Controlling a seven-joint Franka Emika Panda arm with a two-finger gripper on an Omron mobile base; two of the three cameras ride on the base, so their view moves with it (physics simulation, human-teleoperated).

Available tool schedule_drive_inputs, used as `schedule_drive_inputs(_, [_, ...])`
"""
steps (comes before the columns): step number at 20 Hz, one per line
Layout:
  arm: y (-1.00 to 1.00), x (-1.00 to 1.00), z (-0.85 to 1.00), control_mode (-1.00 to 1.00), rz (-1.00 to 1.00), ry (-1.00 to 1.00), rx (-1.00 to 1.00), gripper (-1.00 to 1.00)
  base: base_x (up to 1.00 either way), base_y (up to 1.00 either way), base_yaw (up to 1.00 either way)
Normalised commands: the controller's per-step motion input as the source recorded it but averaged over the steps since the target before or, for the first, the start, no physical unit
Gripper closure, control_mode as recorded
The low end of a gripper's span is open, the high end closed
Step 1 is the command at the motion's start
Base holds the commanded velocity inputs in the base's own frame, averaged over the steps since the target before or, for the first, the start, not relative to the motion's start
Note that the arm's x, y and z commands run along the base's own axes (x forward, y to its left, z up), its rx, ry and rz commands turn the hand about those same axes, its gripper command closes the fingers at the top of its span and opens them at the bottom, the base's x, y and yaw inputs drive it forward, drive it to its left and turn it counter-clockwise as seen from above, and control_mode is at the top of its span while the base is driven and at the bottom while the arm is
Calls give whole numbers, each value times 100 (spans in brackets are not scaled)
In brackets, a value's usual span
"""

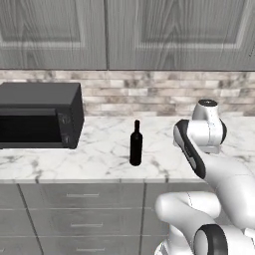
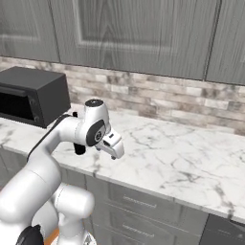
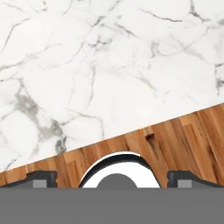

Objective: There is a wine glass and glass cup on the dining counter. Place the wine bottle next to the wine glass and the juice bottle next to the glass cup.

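The wine bottle, slim and all black, stands upright on the marble worktop, to the right of the microwave. In the right base view its dark base peeks out behind my arm. My hand hangs over the worktop's front edge, to the right of the bottle and apart from it. In the hand view my gripper is open, its fingertips far apart with nothing between them. The wine glass, glass cup, juice bottle and dining counter are out of view.
A black microwave sits at the left of the worktop. Grey drawers run below it and grey wall cabinets hang above a brick backsplash. The hand view looks down on the marble edge and the wooden floor.
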Motion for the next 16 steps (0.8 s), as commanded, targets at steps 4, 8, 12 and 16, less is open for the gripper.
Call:
schedule_drive_inputs(4, [0, 0, 0, 100, 0, 0, 0, -100, 45, 17, -5])
schedule_drive_inputs(8, [0, 0, 0, 100, 0, 0, 0, -100, 42, 15, -1])
schedule_drive_inputs(12, [0, 0, 0, 100, 0, 0, 0, -100, 17, 9, -3])
schedule_drive_inputs(16, [0, 0, 0, 100, 0, 0, 0, -100, 0, 0, 0])
